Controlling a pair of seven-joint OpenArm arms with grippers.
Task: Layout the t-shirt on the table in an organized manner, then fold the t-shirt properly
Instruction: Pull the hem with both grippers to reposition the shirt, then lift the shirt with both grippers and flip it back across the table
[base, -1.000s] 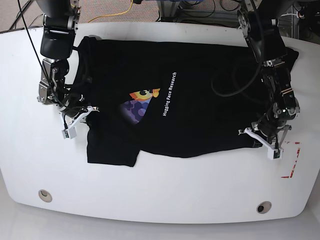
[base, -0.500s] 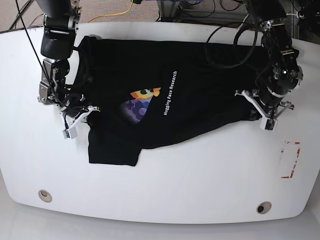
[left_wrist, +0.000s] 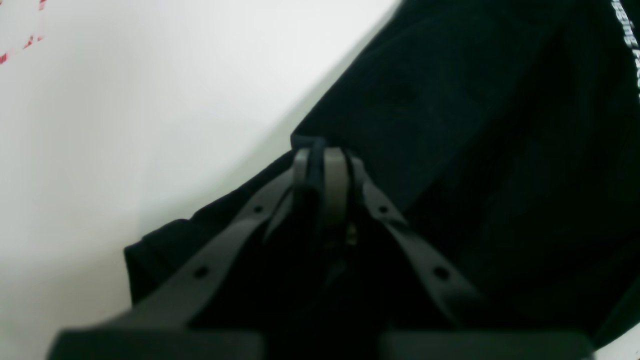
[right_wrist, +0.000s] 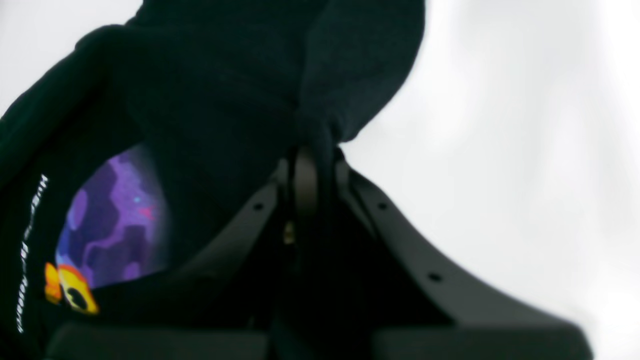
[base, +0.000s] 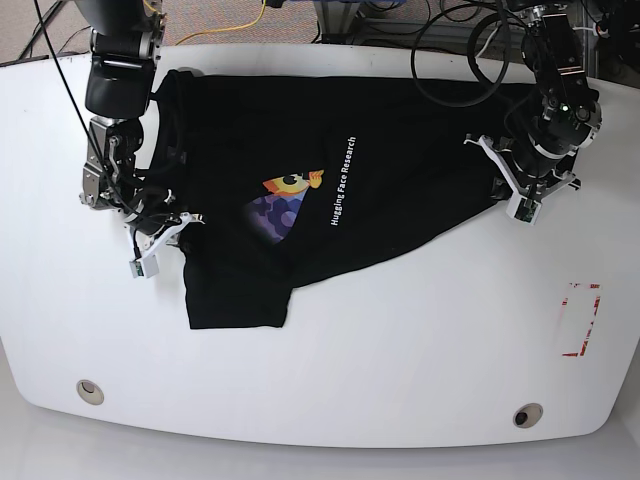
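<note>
Folding underway, by the look of it, with the shirt (base: 340, 190) lying across the far half of the table (base: 330, 380), print face up and 2 grips set on opposite sides. Left gripper (base: 524, 186), on the right of the base view, clamped tight on a pinch of black hem, jaws pressed together with cloth squeezed between them in the left wrist view (left_wrist: 320, 165), that corner lifted off the white top and carried inward over the body. Right gripper (base: 160, 240) likewise closed on a bunched fold near the sleeve, fabric gathered into a knot above the tips (right_wrist: 312, 165), purple and orange print (right_wrist: 110, 235) showing just beside. Lower edge running on a slant from the raised corner down to the flap still flat near the front. Red tape (base: 582, 320) well apart from the cloth, both holes (base: 90, 390) uncovered. Next move, at a guess: bring the held side across and down so the edge lands square on the shirt body, keeping tension even against the other grip, then release only once flat. Risk of a skewed crease if one side drags.
</note>
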